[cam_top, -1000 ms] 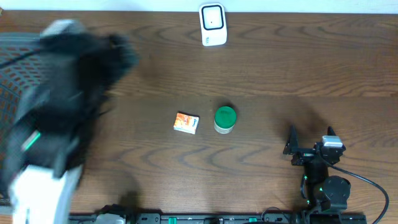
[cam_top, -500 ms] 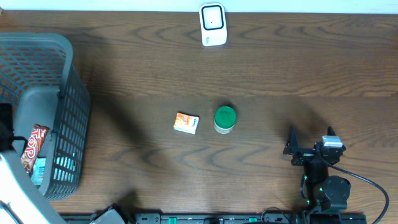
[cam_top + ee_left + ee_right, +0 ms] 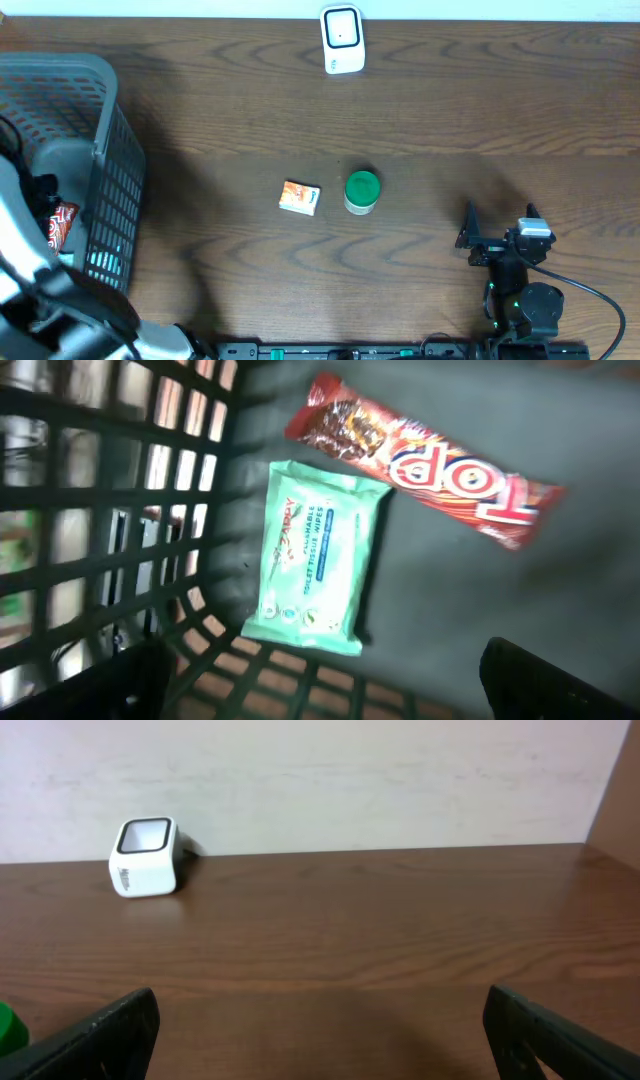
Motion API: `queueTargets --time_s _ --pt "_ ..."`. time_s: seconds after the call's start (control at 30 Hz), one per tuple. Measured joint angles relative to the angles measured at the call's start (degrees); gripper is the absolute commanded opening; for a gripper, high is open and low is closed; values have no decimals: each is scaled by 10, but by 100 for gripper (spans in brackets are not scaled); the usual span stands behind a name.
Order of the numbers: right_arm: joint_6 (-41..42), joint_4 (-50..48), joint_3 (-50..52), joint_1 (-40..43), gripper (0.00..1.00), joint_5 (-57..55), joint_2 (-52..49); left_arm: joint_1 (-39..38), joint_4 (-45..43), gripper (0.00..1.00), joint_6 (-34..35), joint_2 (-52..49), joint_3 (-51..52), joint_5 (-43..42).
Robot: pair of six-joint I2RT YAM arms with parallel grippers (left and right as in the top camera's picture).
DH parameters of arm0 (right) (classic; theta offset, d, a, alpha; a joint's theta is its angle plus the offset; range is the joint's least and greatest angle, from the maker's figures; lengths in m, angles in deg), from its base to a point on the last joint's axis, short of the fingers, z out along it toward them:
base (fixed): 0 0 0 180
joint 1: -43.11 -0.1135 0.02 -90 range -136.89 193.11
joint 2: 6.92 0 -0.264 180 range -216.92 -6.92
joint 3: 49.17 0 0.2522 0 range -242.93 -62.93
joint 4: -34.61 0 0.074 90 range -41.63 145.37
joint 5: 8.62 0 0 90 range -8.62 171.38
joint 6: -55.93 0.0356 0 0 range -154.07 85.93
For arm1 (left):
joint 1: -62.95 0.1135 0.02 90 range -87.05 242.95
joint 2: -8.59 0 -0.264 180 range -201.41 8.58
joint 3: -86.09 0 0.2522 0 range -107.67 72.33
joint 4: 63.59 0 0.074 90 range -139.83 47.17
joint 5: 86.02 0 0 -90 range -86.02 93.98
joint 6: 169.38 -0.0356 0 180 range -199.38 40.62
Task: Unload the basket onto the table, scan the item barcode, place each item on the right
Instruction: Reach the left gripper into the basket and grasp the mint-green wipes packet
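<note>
- The left claw [image 3: 330, 682] hangs released inside the grey plastic mesh basket [image 3: 105, 140], jaws spread wide with nothing between them.
- Ahead of it on the basket floor lies a mint-green soft pack of tissue wipes [image 3: 315, 555]. Just beyond that is a red foil-wrapped bar [image 3: 430, 465] lettered TOP. One of these is probably the item to scan.
- The two lie close, and I cannot tell whether their corners touch. A claw coming down between them could pinch both or shove one aside.
- Both are flat and slippery, so fingers may skid off rather than get under an edge.
- The mesh wall just to the claw's left could snag a finger.
- The right claw [image 3: 325, 1038] is likewise released and empty, well above the brown wooden worktop [image 3: 400, 920].
- The white boxy scanner [image 3: 146, 857] sits well ahead to its left. A barcode carried there facing away would not read.
</note>
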Motion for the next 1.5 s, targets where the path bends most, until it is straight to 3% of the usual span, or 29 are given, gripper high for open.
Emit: queueTargets --time_s 0.6,1.0,1.07,1.13,1.2,1.33,1.5 --pt "0 0 0 0 99 0 0 0 -7 99 7 -242 2 2" --pt "0 0 0 0 99 0 0 -1 -13 99 9 -238 26 29" --pt "0 0 0 0 99 0 0 -1 -14 95 14 -233 42 41" --pt "0 0 0 0 99 0 0 -1 -16 77 24 -228 60 54" --pt "0 0 0 0 99 0 0 -1 -24 69 30 -227 81 66" --pt "0 0 0 0 99 0 0 -3 -35 40 39 -228 117 91" --pt "0 0 0 0 99 0 0 -5 -56 11 36 -232 146 114"
